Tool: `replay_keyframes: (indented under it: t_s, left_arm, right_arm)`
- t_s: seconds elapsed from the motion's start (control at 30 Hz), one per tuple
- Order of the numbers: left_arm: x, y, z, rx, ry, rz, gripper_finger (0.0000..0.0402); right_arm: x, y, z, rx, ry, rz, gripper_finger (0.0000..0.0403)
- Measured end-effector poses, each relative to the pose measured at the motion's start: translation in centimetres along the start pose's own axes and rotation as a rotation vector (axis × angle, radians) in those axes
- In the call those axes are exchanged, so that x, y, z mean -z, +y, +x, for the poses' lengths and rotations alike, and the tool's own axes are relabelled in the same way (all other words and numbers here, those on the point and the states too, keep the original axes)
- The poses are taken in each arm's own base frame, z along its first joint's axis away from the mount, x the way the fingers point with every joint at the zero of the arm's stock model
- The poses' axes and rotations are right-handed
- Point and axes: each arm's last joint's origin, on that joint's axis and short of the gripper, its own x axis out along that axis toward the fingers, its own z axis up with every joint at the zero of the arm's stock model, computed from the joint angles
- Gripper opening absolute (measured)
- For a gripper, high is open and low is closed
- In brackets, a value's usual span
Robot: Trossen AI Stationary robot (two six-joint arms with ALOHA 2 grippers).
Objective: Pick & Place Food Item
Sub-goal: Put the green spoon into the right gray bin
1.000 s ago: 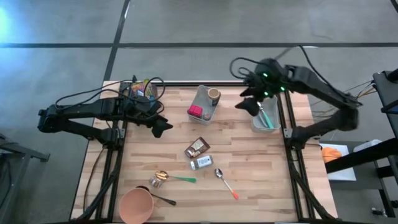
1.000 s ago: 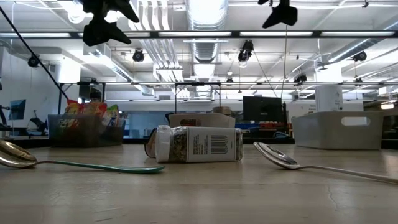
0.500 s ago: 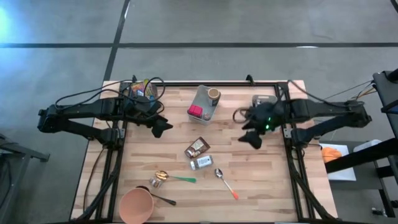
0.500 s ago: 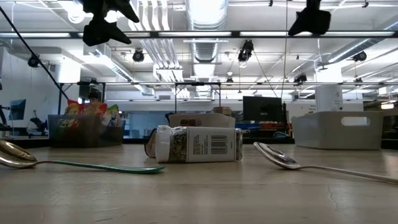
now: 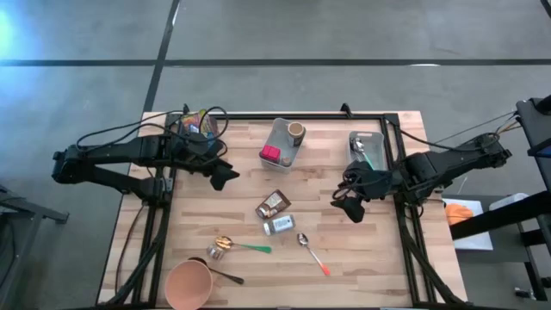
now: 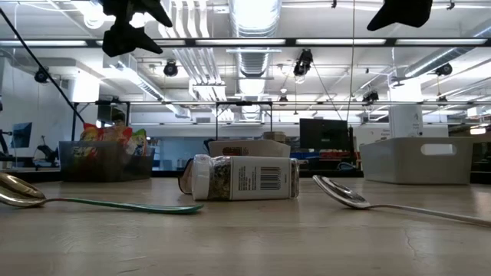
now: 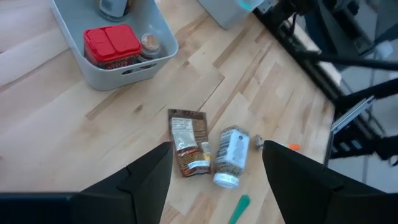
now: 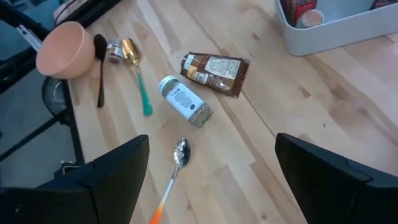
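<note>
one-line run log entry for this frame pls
left claw: open, empty, left of grey bin | right claw: open, empty, right of brown packet and spice jar | food items: untouched on table

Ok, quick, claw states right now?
Left claw: open, holding nothing, above the table.
Right claw: open, holding nothing, above the table.

— What sort of place is this?
— A robotics lab or workshop, in a big open industrial hall. In the low view, bare ducting (image 6: pixel 253 19) and strip lights run overhead at twelve o'clock.
— Anything else?
— A dark monitor (image 6: pixel 323 134) stands behind the table at about one o'clock. From above, a butcher-block table (image 5: pixel 232 215) sits on a grey concrete floor (image 5: pixel 284 34), with black frame rails and loose cables at three and nine o'clock.
</note>
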Motion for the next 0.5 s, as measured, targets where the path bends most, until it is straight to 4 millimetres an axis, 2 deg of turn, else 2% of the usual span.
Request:
replay_keyframes:
  t_s: [0.17, 0.5]
  left_arm:
    - [-0.41, -0.3, -0.02, 0.035, -0.04, -0.083, 0.0252]
    - [-0.68, -0.4, 0.15, 0.023, -0.08, -0.098, 0.0252]
  right_arm:
    - [0.0, 0.01, 0.14, 0.006, 0.0, -0.004, 0.0345]
    - [0.03, 0.02, 0.15, 0.003, 0.003, -0.049, 0.0345]
